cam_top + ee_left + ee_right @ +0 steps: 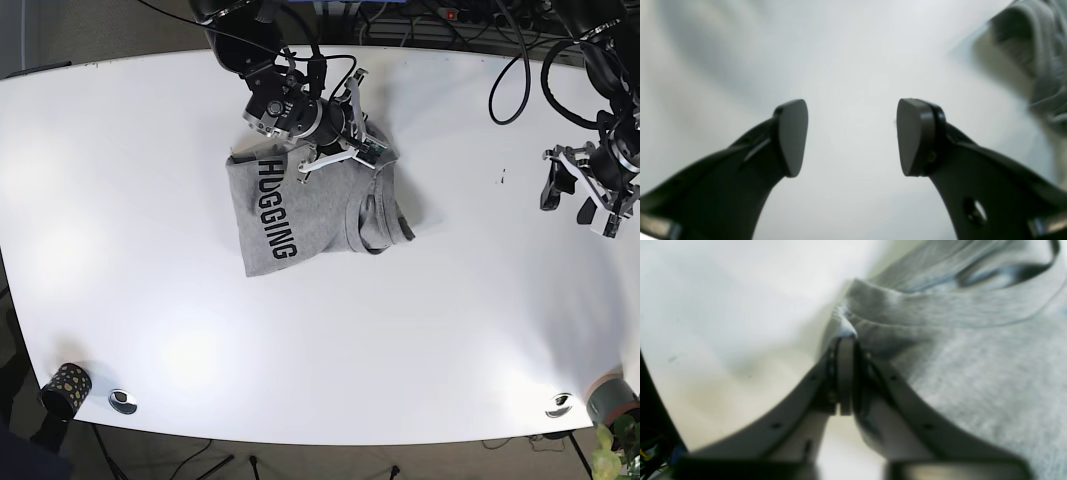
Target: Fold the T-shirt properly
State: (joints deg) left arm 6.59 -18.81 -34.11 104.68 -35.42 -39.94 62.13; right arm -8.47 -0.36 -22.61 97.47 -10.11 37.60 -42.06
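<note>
Two grippers in frame. My right gripper [846, 340] clamped tight on folded edge of grey T-shirt [300, 205], fabric pinched between pads at rim near collar (wrist view blurred, exact seam unclear). T-shirt lay partly folded on white table [150, 140], upper middle, black lettering "HUGGING" [275, 222] facing up. My left gripper [852, 136] hung well apart from cloth near table's far side, pads [791, 136] spread wide, nothing between them.

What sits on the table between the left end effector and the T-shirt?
Nothing: in the base view only bare white table separates the open left end effector from the grey T-shirt, which the right end effector pinches.
</note>
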